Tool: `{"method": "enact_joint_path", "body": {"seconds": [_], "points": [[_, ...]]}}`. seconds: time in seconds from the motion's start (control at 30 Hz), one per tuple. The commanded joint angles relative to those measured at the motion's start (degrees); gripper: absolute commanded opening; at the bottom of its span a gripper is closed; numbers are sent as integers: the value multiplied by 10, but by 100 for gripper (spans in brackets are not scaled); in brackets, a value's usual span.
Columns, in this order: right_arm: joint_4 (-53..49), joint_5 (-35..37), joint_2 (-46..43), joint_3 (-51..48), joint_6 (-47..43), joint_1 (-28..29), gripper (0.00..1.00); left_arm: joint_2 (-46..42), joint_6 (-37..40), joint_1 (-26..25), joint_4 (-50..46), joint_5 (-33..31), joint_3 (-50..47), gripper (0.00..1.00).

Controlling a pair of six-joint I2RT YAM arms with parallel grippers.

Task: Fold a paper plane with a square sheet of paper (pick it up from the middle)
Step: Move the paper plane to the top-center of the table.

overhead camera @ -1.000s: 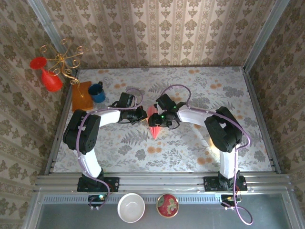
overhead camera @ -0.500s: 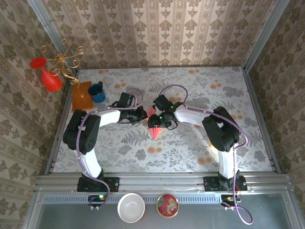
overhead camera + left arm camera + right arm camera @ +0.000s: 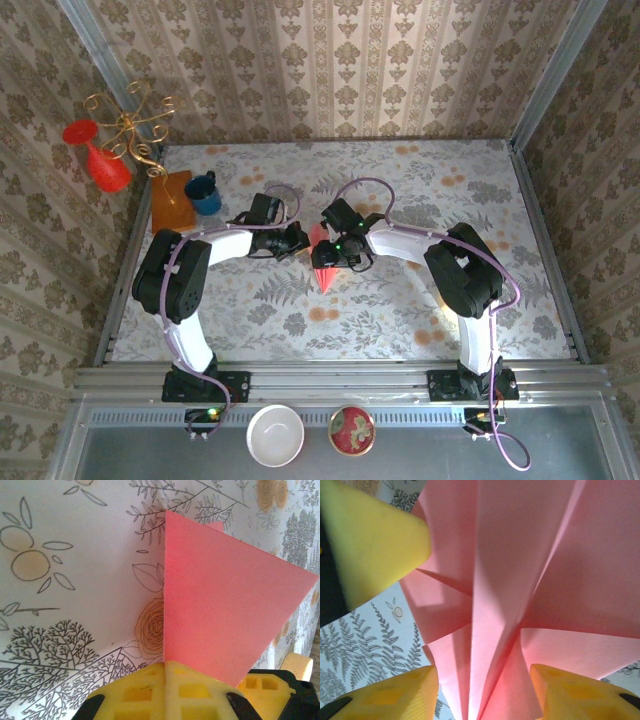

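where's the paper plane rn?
Top view: the paper plane sits mid-way across the table, just left of centre, nose toward the near edge. The left gripper pinches it from the left; the right gripper straddles it, jaws apart.

A robot test cell dressed up as a home. A left arm (image 3: 175,285) and a right arm (image 3: 470,280) are bolted to a bare metal rail (image 3: 340,381) at the near table edge. Patterned wallpaper (image 3: 340,70) lines the walls and a flowered cloth (image 3: 400,320) covers the table. A red vase (image 3: 106,166), a gold candle holder (image 3: 133,124) and a blue mug (image 3: 206,196) stand far left. A white bowl (image 3: 276,435) sits nearest.
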Motion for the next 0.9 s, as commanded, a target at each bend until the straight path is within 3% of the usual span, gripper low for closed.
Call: {"method": "enact_joint_path", "body": {"seconds": [0.0, 0.43, 0.87], "points": [[-3, -20, 11, 15, -8, 5, 55, -7, -5, -2, -9, 14, 16, 2], [-27, 23, 10, 20, -1, 4, 51, -7, 1, -19, -21, 5, 17, 2], [22, -39, -23, -20, 5, -15, 57, -4, 11, -18, -27, 1, 19, 1]]}}
